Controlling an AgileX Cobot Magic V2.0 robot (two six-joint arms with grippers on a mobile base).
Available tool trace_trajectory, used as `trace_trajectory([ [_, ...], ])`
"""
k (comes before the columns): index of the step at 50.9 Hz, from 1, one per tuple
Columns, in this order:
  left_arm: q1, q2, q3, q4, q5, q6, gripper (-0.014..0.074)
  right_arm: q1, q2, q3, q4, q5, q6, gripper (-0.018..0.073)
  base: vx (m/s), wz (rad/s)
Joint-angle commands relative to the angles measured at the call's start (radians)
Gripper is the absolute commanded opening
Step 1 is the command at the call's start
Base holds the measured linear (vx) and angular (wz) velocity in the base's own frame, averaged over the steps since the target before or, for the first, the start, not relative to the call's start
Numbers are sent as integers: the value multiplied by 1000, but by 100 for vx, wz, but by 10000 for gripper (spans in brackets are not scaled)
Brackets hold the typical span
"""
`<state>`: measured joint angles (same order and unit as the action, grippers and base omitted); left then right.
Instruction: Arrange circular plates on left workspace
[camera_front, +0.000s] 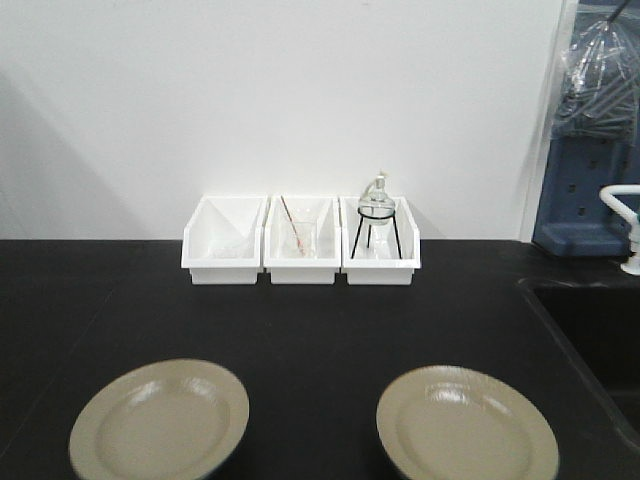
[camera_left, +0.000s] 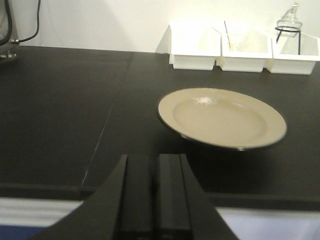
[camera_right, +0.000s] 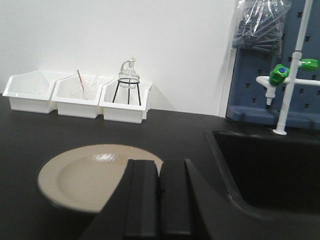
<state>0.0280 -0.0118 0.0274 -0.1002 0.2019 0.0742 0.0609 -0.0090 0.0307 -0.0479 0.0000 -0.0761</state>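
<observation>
A matte black countertop (camera_front: 320, 320) runs back to a white wall (camera_front: 300, 100), three white bins (camera_front: 300, 250) lined up at its far edge. The left gripper (camera_left: 155, 197) is closed, fingers (camera_left: 137, 195) pressed together on nothing; one tan plate (camera_left: 221, 117) lies ahead of its jaws, slightly right. The right gripper (camera_right: 159, 200) is likewise closed and empty; the other plate (camera_right: 85, 177) sits just ahead and left, the sink basin (camera_right: 265, 170) to its right.

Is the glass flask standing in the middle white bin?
No, the flask stands in the end bin nearest the sink; the middle bin holds a beaker.
</observation>
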Motion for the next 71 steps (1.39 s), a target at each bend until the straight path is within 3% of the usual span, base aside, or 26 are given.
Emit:
trace_trajectory([
  [1, -4, -16, 19, 1, -82, -9, 0, -1, -14, 20, -1, -75, -4, -4, 41, 1],
  [29, -4, -16, 19, 2, -82, -9, 0, -1, -14, 20, -1, -75, -4, -4, 29, -4],
  [71, -4, -16, 19, 2, -82, -9, 0, -1, -14, 20, -1, -75, -4, -4, 2, 0],
])
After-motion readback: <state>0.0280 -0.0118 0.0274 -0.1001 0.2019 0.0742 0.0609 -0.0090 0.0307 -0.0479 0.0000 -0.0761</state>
